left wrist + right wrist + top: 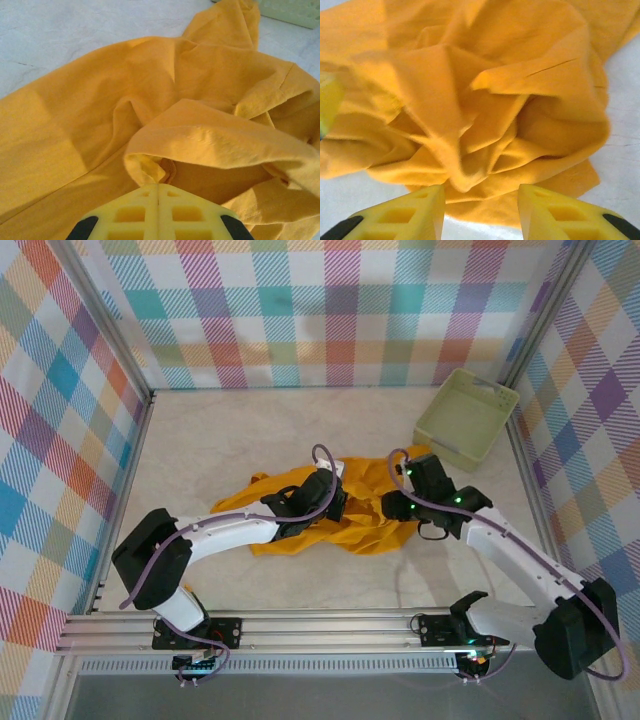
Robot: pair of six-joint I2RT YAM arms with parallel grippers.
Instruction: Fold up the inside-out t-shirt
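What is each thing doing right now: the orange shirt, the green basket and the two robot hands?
t-shirt: crumpled in a heap on the table, not folded yet.
basket: upright at the far right corner, looks empty.
left gripper: shut, tips against a fold of the t-shirt; I cannot tell whether it pinches cloth.
right gripper: open, fingers apart over the t-shirt's edge.
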